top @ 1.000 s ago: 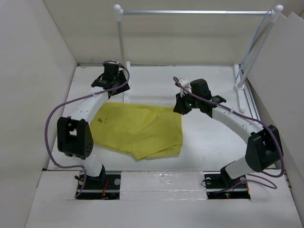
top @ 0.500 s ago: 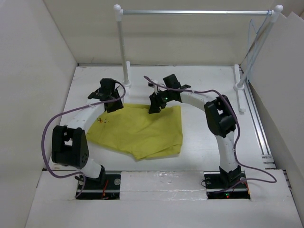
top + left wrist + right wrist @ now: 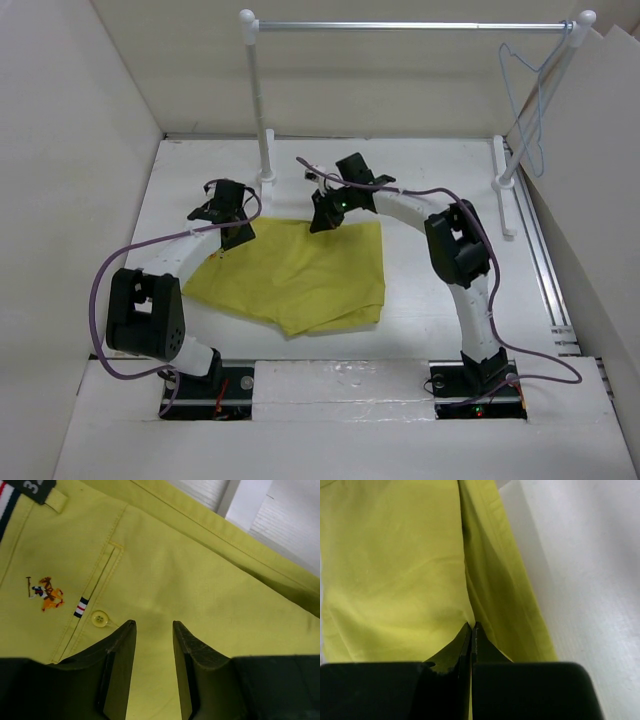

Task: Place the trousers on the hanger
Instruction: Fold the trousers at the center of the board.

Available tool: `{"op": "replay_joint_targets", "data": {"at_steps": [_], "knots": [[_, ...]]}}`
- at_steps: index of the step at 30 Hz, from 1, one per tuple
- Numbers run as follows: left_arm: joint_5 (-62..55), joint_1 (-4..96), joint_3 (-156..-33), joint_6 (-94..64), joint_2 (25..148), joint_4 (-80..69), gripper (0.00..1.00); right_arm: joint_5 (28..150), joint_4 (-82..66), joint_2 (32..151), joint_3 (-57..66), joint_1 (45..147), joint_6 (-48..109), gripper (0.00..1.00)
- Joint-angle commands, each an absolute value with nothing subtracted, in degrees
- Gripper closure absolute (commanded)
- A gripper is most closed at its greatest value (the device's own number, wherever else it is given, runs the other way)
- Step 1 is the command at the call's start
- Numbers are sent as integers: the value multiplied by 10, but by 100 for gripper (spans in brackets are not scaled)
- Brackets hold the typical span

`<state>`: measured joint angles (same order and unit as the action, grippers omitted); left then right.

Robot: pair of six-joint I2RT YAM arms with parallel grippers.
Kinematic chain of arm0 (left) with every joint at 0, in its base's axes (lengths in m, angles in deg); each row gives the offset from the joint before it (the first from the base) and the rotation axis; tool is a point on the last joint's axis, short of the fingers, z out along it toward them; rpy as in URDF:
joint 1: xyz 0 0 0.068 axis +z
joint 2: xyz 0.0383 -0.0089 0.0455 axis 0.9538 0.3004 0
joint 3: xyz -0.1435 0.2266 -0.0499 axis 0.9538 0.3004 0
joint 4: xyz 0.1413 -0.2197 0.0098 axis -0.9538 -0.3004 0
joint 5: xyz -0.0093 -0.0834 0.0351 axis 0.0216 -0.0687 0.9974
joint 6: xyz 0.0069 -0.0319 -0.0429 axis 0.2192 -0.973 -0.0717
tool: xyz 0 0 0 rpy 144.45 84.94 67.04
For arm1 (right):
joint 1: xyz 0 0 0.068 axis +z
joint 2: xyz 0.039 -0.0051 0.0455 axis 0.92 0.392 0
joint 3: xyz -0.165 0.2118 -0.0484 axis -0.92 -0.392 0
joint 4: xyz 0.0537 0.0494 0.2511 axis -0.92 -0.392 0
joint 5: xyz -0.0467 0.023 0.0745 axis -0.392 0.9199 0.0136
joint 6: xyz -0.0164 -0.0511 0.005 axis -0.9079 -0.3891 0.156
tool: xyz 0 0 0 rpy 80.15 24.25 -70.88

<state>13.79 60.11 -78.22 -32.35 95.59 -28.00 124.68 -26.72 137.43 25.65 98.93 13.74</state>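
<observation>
The mustard-yellow trousers (image 3: 295,275) lie folded flat on the white table, in the middle. My left gripper (image 3: 232,232) hangs open just over their far left corner. In the left wrist view the open gripper (image 3: 154,626) straddles bare fabric (image 3: 200,575) beside a pocket button (image 3: 100,618) and an embroidered logo (image 3: 46,592). My right gripper (image 3: 322,222) is at the trousers' far edge. In the right wrist view it (image 3: 471,626) is shut, with a fold of the trousers (image 3: 395,565) pinched at its tips. The pale blue hanger (image 3: 527,110) hangs from the rail's right end.
A white-posted rail with a metal bar (image 3: 410,25) spans the back of the table; its left post (image 3: 258,100) stands close behind both grippers and its right post (image 3: 540,105) is by the hanger. Beige walls enclose the sides. Purple cables trail along both arms.
My right arm swung left from the table's right side to the trousers' far edge. My left gripper came down onto the far left corner. The hanger has swung into plainer view.
</observation>
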Motion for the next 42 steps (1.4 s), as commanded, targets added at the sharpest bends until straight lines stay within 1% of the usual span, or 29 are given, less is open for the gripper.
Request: {"op": "replay_joint_targets", "data": {"at_steps": [1, 6, 7, 8, 9, 13, 15, 16, 17, 18, 19, 20, 21, 22, 23, 24, 25, 26, 29, 30, 33, 35, 38, 41, 42], "knots": [[184, 600, -780, -342, 944, -287, 69, 1191, -269, 1353, 330, 1001, 128, 100], [220, 600, -779, -365, 951, -307, 70, 1093, -354, 1381, 418, 1007, 88, 100], [224, 600, -778, -369, 951, -312, 70, 1084, -363, 1390, 428, 1007, 86, 92], [234, 600, -779, -375, 948, -316, 70, 1072, -380, 1410, 435, 1007, 81, 87], [242, 600, -779, -384, 947, -319, 70, 1064, -384, 1415, 441, 1007, 82, 75], [260, 600, -782, -392, 913, -325, 67, 1040, -373, 1406, 415, 1007, 103, 43], [245, 600, -789, -387, 894, -323, 67, 1040, -374, 1377, 406, 994, 117, 39], [232, 585, -794, -378, 884, -312, 66, 1027, -370, 1319, 376, 987, 125, 40], [232, 574, -794, -378, 884, -312, 66, 1026, -370, 1318, 376, 987, 125, 41], [231, 568, -796, -380, 884, -304, 66, 1022, -361, 1293, 323, 982, 132, 44], [200, 568, -796, -384, 889, -296, 66, 1025, -327, 1265, 285, 982, 148, 48], [184, 568, -794, -391, 894, -292, 67, 1030, -305, 1214, 243, 976, 156, 56], [170, 568, -793, -395, 898, -274, 67, 1037, -287, 1192, 162, 967, 166, 64], [128, 568, -789, -393, 906, -258, 67, 1060, -249, 1175, 121, 962, 180, 73], [105, 568, -786, -395, 910, -245, 68, 1069, -232, 1160, 84, 955, 185, 84], [67, 561, -785, -398, 918, -225, 68, 1079, -210, 1142, 21, 944, 191, 97], [54, 555, -785, -398, 920, -212, 68, 1084, -204, 1142, -5, 938, 193, 97], [33, 548, -784, -397, 922, -200, 68, 1087, -200, 1142, -27, 932, 195, 100], [12, 541, -787, -403, 943, -177, 68, 1079, -162, 1124, -121, 909, 211, 100], [19, 541, -787, -406, 971, -188, 68, 1066, -147, 1116, -141, 909, 218, 100], [61, 597, -775, -430, 1026, -226, 70, 1060, -127, 1093, -204, 896, 237, 100], [87, 639, -751, -435, 1038, -233, 71, 1052, -122, 1070, -243, 901, 262, 100], [108, 683, -722, -442, 1017, -233, 72, 1046, -127, 1039, -271, 918, 276, 100], [108, 688, -730, -437, 966, -226, 71, 1047, -154, 1001, -281, 927, 277, 100], [105, 683, -738, -437, 942, -229, 71, 1047, -183, 990, -262, 933, 276, 100]]}}
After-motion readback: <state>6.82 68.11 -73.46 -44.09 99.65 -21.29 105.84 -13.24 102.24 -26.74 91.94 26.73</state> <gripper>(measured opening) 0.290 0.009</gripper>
